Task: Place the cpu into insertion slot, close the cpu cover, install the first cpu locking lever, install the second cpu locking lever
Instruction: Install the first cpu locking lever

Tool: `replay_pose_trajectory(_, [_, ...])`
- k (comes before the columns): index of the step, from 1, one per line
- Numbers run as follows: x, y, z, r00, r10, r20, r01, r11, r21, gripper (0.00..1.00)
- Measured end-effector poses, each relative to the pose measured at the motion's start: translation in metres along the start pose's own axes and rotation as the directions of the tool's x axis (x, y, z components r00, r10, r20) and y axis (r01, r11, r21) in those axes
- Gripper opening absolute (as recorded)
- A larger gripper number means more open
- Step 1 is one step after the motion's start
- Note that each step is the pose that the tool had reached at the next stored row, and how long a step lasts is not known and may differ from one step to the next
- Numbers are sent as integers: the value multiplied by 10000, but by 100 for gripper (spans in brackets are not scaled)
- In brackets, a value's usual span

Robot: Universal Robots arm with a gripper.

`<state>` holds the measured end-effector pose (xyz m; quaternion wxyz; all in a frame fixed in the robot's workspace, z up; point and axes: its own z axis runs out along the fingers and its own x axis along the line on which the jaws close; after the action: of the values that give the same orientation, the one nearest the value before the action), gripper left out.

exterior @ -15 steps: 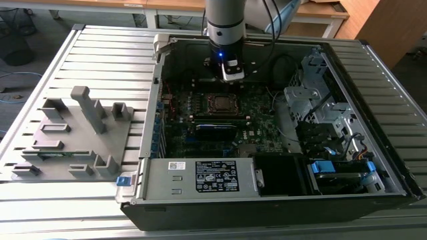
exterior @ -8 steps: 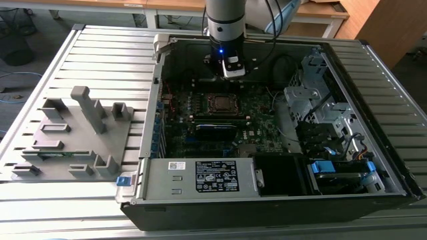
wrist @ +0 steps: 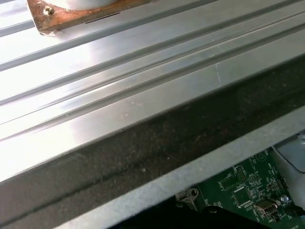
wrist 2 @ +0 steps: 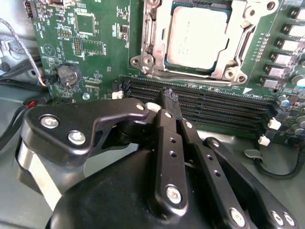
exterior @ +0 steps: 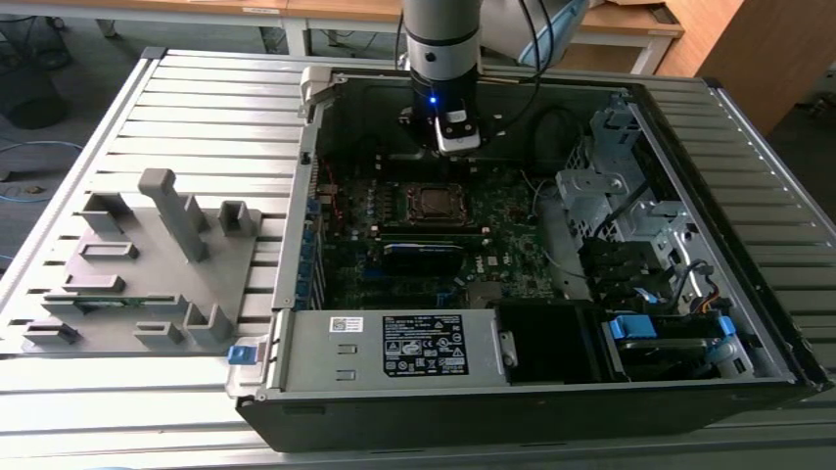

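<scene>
In the second wrist view the cpu (wrist 2: pixel 198 36) lies flat in the insertion slot (wrist 2: pixel 143 64), its dull silver top facing up. The cpu cover (wrist 2: pixel 190 72), a silvery frame, lies down around the chip. Thin metal lever rods (wrist 2: pixel 248 40) run along the socket's sides; I cannot tell whether they are latched. My gripper (wrist 2: pixel 169 98) hovers over the black memory slots (wrist 2: pixel 214 102) beside the socket, its black fingers (wrist 2: pixel 164 143) shut together on nothing. In the exterior view the gripper (exterior: pixel 453 147) hangs just behind the socket (exterior: pixel 432 201) inside the open computer case.
The dark green motherboard (wrist 2: pixel 95 47) carries a coin battery (wrist 2: pixel 68 75). A power supply (exterior: pixel 392 348) fills the case's front, and drive cages (exterior: pixel 614 186) stand on the exterior view's right. A grey fixture (exterior: pixel 144 255) sits on the slatted aluminium table (wrist: pixel 119 95).
</scene>
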<state>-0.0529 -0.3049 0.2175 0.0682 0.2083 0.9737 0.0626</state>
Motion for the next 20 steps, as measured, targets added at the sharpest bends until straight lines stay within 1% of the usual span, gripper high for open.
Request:
replay_pose_trajectory(2, [0, 0, 3, 10000, -20, 15, 20, 9999, 154, 11])
replay_pose_trajectory(3, [0, -1, 3, 10000, -24, 20, 23, 9998, 182, 11])
replay_pose_trajectory(11, [-1, -4, 3, 10000, -33, 30, 33, 9998, 204, 11])
replay_pose_trajectory(20, [-28, -62, -3, 9999, -111, 35, 110, 9997, 234, 11])
